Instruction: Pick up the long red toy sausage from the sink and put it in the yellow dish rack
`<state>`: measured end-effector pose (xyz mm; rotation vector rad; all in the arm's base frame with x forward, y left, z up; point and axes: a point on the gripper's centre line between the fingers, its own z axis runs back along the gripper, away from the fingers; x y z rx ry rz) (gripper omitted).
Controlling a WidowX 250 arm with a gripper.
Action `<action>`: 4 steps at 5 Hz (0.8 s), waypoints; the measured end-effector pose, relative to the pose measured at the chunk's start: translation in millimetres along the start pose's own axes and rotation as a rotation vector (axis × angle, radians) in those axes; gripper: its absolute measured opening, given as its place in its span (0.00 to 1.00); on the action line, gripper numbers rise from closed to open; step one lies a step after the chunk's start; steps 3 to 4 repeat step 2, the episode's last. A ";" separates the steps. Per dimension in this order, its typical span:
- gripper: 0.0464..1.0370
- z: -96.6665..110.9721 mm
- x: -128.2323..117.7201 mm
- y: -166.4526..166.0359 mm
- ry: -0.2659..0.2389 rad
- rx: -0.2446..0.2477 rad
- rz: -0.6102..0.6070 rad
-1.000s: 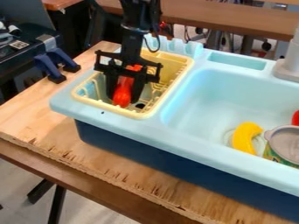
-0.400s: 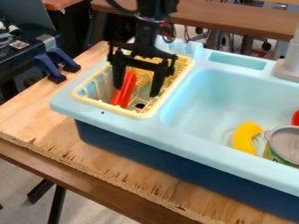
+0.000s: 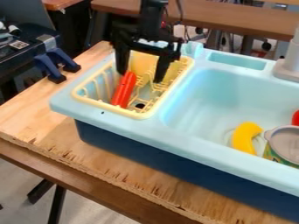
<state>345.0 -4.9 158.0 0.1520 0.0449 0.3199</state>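
Hand (image 3: 140, 78) of the black arm hangs over the yellow rack (image 3: 142, 114), its two fingers spread wide with nothing between them. Just beside the fingertip at the rack's outer side, the red object (image 3: 123, 89) leans at a tilt inside the rack. The rack sits in the left part of the light blue sink unit (image 3: 178, 131). In the basin to the right lie a yellow banana-shaped piece (image 3: 244, 136) and, touching or close beside it, a can with a grey top (image 3: 287, 142). A red thing (image 3: 296, 117) shows at the view's edge. The wooden bench (image 3: 64, 151) carries the unit; two blue clamps (image 3: 51, 65) grip its far left edge.
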 end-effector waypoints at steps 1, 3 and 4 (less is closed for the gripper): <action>0.97 18.9 -15.0 -25.9 -0.035 -0.050 -0.082; 0.97 17.1 -25.8 -59.0 -0.075 -0.120 -0.208; 0.97 17.1 -25.8 -59.0 -0.075 -0.120 -0.208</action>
